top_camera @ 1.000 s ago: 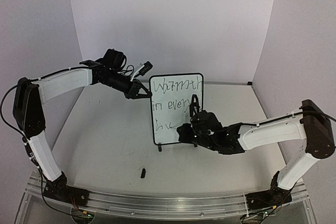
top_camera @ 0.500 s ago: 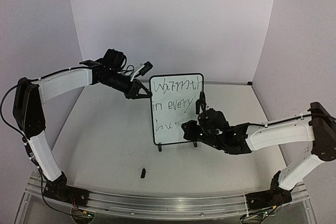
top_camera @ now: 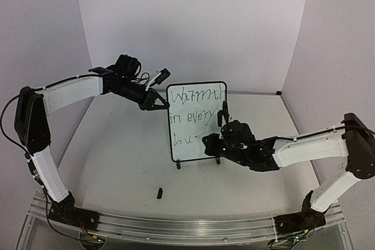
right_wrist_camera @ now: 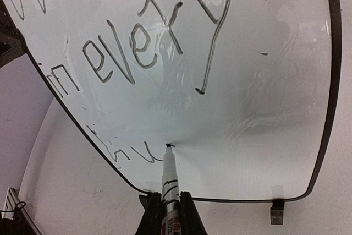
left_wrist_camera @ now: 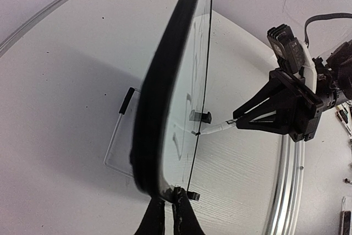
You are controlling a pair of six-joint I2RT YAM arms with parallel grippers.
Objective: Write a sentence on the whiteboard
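The whiteboard stands upright on its two black feet at mid-table. The sentence on it reads "Warmth", "in every" and, on a third line, "hu". My left gripper is shut on the board's left edge, and the left wrist view shows its fingertips pinching the black frame. My right gripper is shut on a white marker. The marker's tip touches the board just right of the "u".
A small black marker cap lies on the table in front of the board. An aluminium rail runs along the near edge between the arm bases. Walls close in the back and both sides.
My right gripper has shifted a little to the right along the third line with the marker on the board. The left arm and the board have not moved.
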